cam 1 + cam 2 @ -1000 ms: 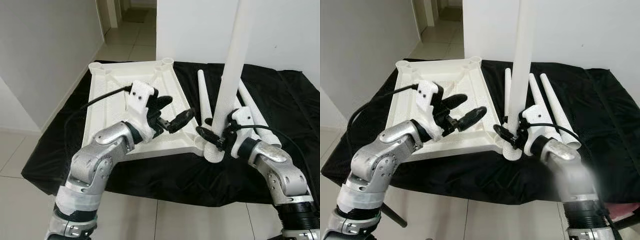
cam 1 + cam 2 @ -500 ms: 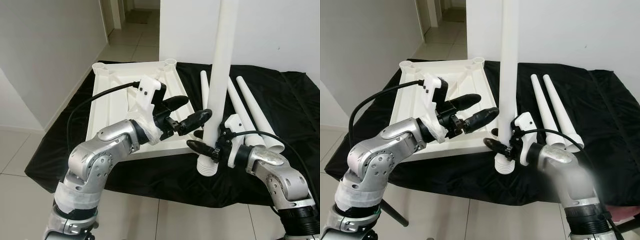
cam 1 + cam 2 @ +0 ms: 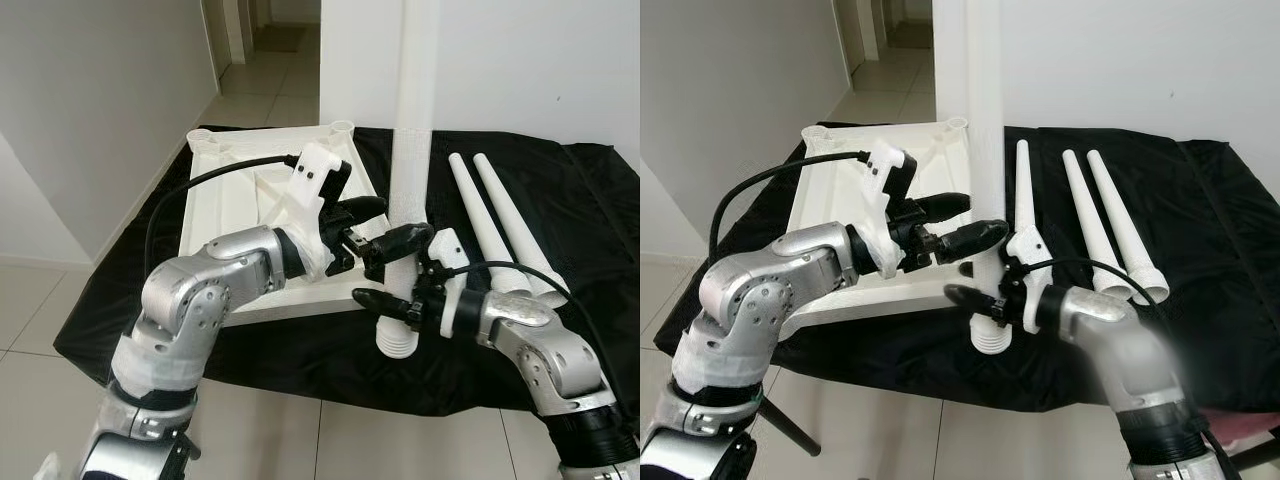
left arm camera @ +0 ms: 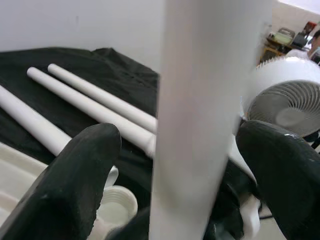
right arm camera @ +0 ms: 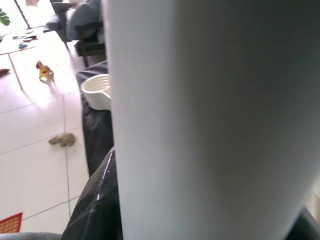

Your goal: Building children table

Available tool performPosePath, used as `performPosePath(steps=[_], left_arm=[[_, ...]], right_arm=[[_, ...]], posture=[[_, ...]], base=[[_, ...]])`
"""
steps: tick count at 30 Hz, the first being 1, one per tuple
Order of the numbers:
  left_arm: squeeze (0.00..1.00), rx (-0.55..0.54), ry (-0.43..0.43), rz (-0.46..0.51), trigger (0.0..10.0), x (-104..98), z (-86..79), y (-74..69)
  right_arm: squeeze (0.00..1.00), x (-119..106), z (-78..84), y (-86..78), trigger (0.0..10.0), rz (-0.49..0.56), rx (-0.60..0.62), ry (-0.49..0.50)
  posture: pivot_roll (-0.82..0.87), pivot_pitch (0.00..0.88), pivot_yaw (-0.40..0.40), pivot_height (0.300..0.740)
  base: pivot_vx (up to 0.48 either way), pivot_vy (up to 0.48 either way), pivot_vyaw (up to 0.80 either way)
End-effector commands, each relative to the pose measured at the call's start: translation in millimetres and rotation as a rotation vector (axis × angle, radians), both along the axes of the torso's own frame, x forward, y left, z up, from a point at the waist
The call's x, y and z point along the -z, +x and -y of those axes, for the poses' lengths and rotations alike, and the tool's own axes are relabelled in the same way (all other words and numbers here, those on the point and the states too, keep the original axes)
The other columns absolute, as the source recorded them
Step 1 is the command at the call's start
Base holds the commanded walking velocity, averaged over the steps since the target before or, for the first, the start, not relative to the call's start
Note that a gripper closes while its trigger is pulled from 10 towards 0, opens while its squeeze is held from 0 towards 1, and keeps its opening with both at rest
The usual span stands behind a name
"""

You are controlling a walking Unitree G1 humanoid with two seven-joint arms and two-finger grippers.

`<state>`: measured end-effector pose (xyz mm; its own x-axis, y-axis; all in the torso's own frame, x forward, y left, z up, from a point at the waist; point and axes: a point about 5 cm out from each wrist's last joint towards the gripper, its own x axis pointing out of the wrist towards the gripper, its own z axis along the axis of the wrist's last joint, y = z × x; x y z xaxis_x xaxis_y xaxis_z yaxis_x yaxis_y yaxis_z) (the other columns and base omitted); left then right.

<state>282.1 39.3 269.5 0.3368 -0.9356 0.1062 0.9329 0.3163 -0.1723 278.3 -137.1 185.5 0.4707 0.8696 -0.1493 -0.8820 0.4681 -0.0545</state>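
A long white table leg (image 3: 412, 140) stands upright over the front edge of the black-draped table, threaded end (image 3: 397, 342) down. My right gripper (image 3: 395, 305) is shut on it just above the thread. My left gripper (image 3: 405, 218) is open, and in the left wrist view its fingers (image 4: 82, 165) straddle the leg with a gap on each side. The white tabletop (image 3: 235, 185) lies upside down to the left. One of its round sockets (image 4: 118, 203) sits near the leg. Three spare legs (image 3: 1085, 215) lie on the cloth to the right.
The black cloth (image 3: 560, 190) covers the work surface, and its front edge drops to a tiled floor (image 3: 40, 330). A white wall (image 3: 540, 70) stands behind it, and a hallway opens at the back left. A white fan (image 4: 287, 107) stands off to the side.
My right gripper has carried the upright leg left and toward me, off the tabletop's near right corner. My left gripper has swung right, and its open fingers now flank the leg.
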Motion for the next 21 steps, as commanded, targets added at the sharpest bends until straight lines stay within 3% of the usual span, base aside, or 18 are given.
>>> performPosePath(steps=[1, 4, 11, 12, 16, 17, 21], left_arm=[[0.00, 0.054, -0.023, -0.010, 10.0, -4, 0.5, -0.5], [0.00, 0.071, -0.078, -0.066, 10.0, -12, 1.9, 2.1], [0.00, 0.104, -0.068, -0.068, 10.0, -15, -0.7, 4.3], [0.00, 0.113, -0.072, -0.061, 3.8, -16, -1.3, 3.3], [0.00, 0.121, -0.077, -0.056, 3.8, -17, -1.7, 2.5], [0.00, 0.114, -0.069, -0.053, 0.0, -17, -1.6, 3.2], [0.00, 0.079, -0.041, -0.028, 0.0, -16, -0.9, 6.2]], right_arm=[[0.00, -4, -6.3, -1.5, 10.0, 0.020, -0.043, -0.001], [0.00, -3, -10.7, -2.5, 10.0, 0.010, -0.071, -0.005], [0.00, -2, -12.4, -1.1, 10.0, 0.007, -0.076, -0.004], [0.00, -2, -12.1, -0.8, 10.0, 0.006, -0.072, -0.002], [0.00, -2, -11.8, -0.5, 10.0, 0.004, -0.069, -0.001], [0.00, -2, -11.7, -0.4, 10.0, 0.005, -0.068, 0.000], [0.00, -2, -11.5, -0.5, 10.0, 0.002, -0.062, 0.007]], posture=[[-0.06, 0.000, 0.052, 0.740], [-0.06, 0.000, 0.053, 0.740], [-0.06, 0.000, 0.056, 0.740], [-0.06, 0.000, 0.056, 0.740], [-0.06, 0.000, 0.056, 0.740], [-0.06, 0.000, 0.057, 0.740], [-0.07, 0.000, 0.059, 0.740]], base=[[0.000, 0.000, 0.00], [0.000, 0.000, 0.00], [0.000, 0.000, 0.00], [0.000, 0.000, 0.00], [0.000, 0.000, 0.00], [0.000, 0.000, 0.00], [0.000, 0.000, 0.00]])
